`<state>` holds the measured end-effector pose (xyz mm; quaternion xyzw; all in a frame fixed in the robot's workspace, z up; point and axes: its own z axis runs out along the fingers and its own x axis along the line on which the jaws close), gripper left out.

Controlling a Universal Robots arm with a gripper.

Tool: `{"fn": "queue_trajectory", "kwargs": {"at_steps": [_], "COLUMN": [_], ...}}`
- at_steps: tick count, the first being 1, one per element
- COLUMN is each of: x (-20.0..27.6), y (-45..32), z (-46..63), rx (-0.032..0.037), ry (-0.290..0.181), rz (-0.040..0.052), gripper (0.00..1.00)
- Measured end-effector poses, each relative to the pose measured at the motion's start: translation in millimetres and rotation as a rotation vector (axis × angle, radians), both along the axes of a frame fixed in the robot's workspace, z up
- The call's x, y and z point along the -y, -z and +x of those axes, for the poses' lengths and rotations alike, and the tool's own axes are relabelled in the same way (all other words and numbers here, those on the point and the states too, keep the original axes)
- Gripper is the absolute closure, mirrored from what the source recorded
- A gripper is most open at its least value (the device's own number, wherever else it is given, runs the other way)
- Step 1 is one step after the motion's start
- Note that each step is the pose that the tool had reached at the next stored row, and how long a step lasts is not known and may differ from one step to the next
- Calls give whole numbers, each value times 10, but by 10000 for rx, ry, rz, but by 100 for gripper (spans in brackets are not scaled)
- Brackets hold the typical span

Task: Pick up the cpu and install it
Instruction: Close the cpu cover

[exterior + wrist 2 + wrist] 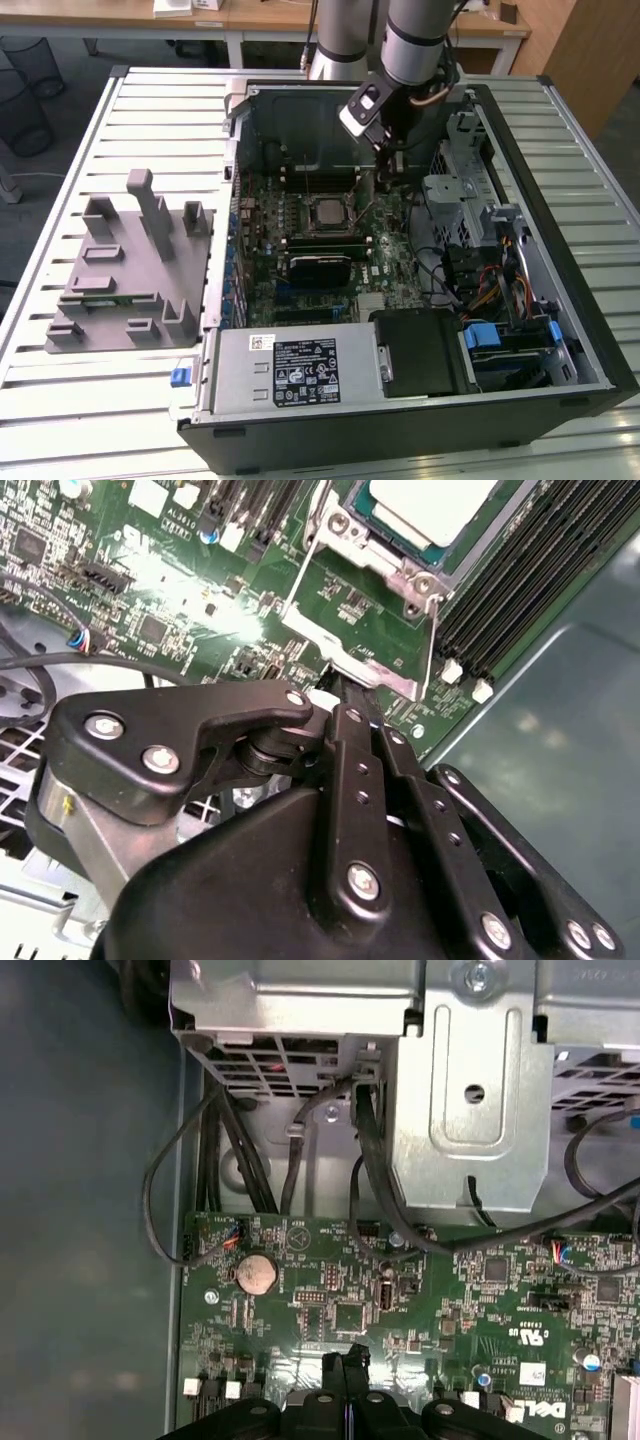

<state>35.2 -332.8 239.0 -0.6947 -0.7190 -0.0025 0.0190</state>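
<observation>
The cpu [328, 212] is a silvery-white square lying flat in the motherboard socket, inside the open computer case [560, 240]. In the second wrist view the cpu [430, 505] sits within the socket's metal frame [385, 565]. A thin metal plate [345, 665] of that frame reaches out toward my fingertips. My gripper [388, 165] hangs just to the exterior view's right of the socket, low over the board. Its black fingers are shut together in both wrist views, gripper [342, 692], gripper [346, 1358]. Their tips are at the outer edge of that plate, and nothing shows between them.
Memory slots [520, 590] run beside the socket. A metal drive cage [470, 1110] with black cables [370, 1190] stands past the board's edge. A power supply [290, 370] fills the case's near end. A grey fixture with pegs [130, 260] lies on the slatted table [90, 400].
</observation>
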Motion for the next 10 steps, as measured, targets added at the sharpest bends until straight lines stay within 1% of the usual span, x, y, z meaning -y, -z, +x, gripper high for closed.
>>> {"fn": "queue_trajectory", "kwargs": {"at_steps": [5,10], "x": [0,0], "y": [13,28], "z": [-64,-89], "rx": [0,0], "ry": [1,0], "rz": [0,0], "gripper": [89,89]}}
